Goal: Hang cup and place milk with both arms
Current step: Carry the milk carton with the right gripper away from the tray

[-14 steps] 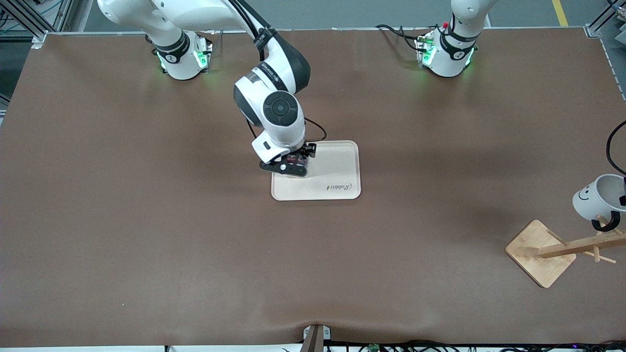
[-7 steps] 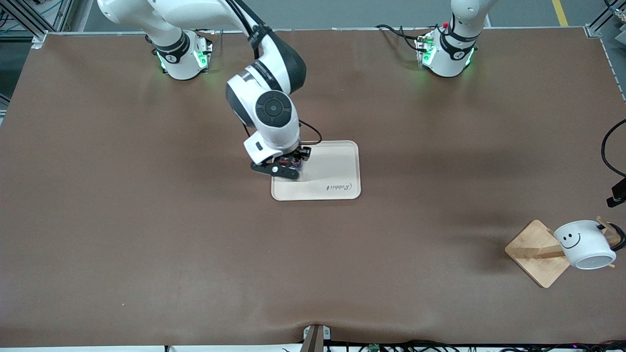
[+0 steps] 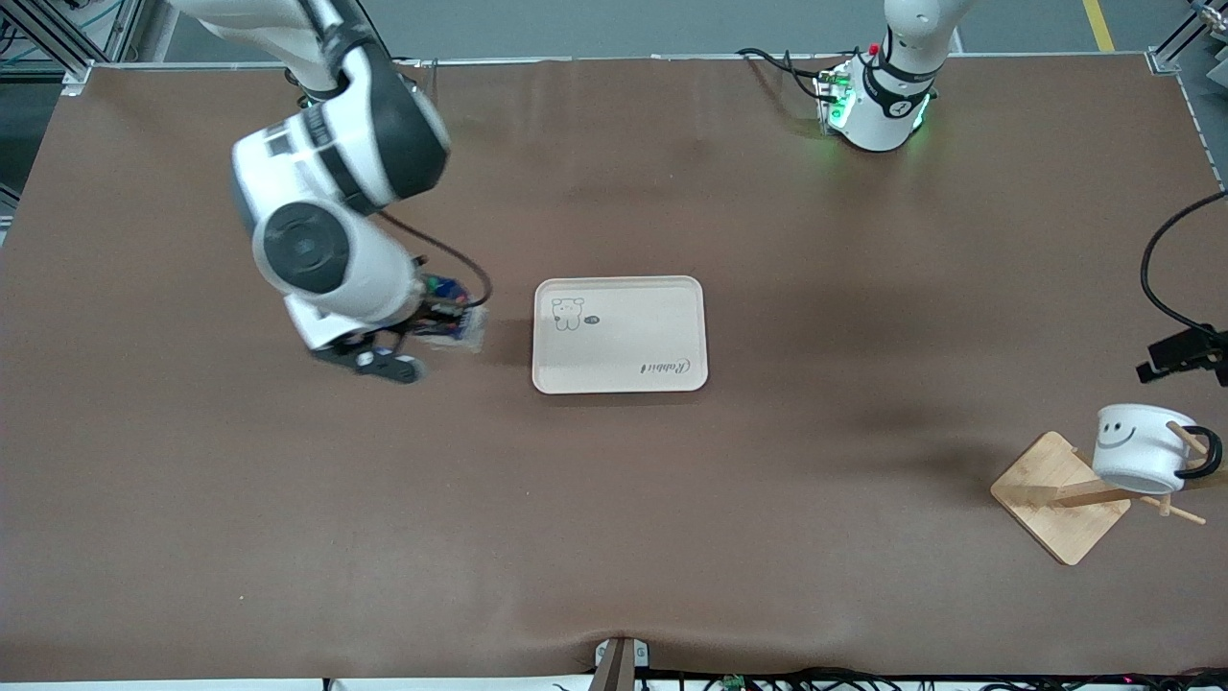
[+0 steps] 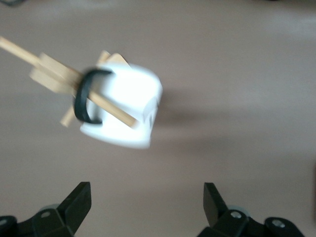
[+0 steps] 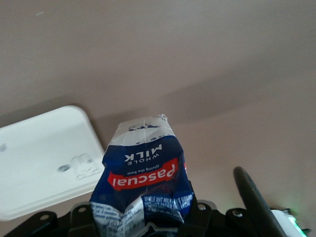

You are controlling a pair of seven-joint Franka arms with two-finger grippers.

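Observation:
The white cup [image 3: 1137,448] with its smiley face hangs by its black handle on a peg of the wooden rack [image 3: 1053,497], at the left arm's end of the table. In the left wrist view the cup [image 4: 126,106] hangs on the peg, and my left gripper [image 4: 147,207] is open and empty, apart from it. The left gripper [image 3: 1185,355] sits above the rack. My right gripper [image 3: 432,326] is shut on the blue milk carton [image 3: 459,323], held over bare table beside the tray. The carton [image 5: 143,173] is crumpled between the right gripper [image 5: 140,219] fingers.
A cream tray [image 3: 624,360] with a small animal print lies at the table's middle with nothing on it; it also shows in the right wrist view [image 5: 39,168]. The right arm's elbow [image 3: 336,173] hangs over the table near its base.
The left gripper let go of the cup, which now hangs on the rack peg, and drew back. The right arm swung from over the tray toward its own end, still holding the milk.

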